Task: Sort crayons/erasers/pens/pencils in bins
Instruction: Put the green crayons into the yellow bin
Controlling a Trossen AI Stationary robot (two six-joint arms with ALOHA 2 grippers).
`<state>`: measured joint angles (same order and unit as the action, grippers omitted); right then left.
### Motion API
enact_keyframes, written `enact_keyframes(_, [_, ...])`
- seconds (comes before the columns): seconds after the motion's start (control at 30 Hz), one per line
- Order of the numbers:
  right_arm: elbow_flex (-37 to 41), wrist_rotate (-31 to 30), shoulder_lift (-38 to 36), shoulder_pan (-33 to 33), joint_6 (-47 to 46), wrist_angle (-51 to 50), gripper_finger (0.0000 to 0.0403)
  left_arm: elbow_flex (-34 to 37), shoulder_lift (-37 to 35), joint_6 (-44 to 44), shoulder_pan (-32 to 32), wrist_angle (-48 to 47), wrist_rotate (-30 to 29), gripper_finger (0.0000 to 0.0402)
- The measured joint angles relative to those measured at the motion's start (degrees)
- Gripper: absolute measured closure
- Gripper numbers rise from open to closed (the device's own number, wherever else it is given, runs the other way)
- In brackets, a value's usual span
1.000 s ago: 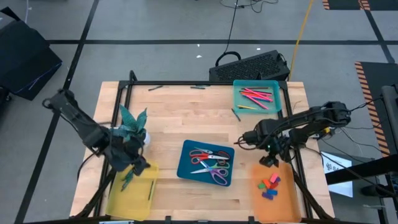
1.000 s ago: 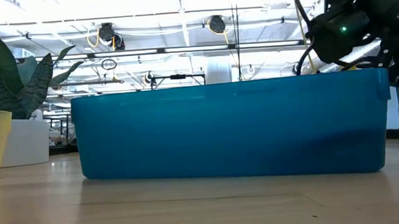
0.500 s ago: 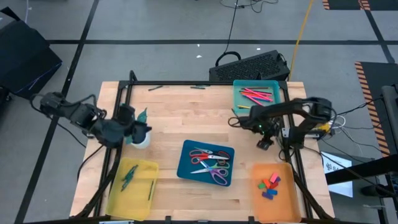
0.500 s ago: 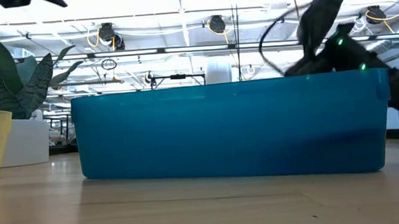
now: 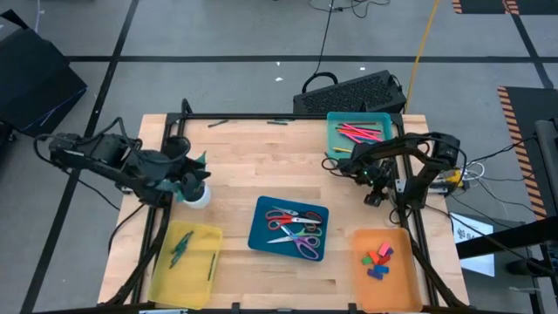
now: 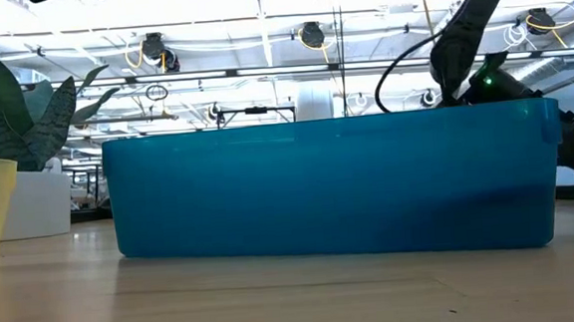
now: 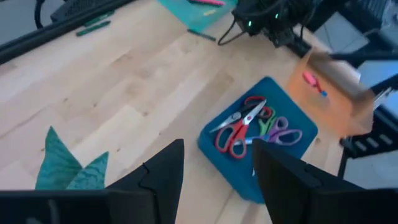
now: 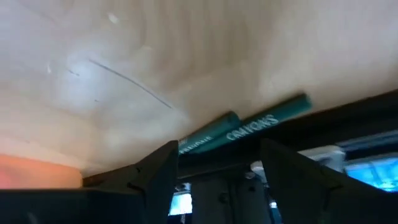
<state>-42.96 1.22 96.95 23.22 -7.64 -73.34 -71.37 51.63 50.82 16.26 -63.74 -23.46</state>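
Erasers (image 5: pixel 377 259) piled in the orange bin (image 5: pixel 385 288), no clear long axis.
Left gripper (image 7: pixel 214 168) and right gripper (image 8: pixel 217 163) jaws both about half open, empty.

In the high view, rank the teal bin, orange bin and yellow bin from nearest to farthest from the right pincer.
1. Teal bin, at the table's far right corner, close beside the right pincer.
2. Orange bin, near right corner.
3. Yellow bin, near left corner.
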Motion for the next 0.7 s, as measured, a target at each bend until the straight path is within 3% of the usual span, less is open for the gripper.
enact_keyframes(0.33, [3.0,0.38,0.27,1.35,-3.63,4.59,0.0123,0.0,0.09,0.25,-0.12,-3.15,1.15,0.0213])
enact_keyframes(0.5, [3.58,6.43,0.28,1.94,-1.75,6.56,0.0137,0.0,0.09,0.3,-0.12,-3.15,1.9,0.0213])
enact_keyframes(0.7, [3.58,9.08,0.26,1.0,-3.53,8.69,0.0161,0.0,0.09,-0.82,-0.12,-3.15,2.44,0.0213])
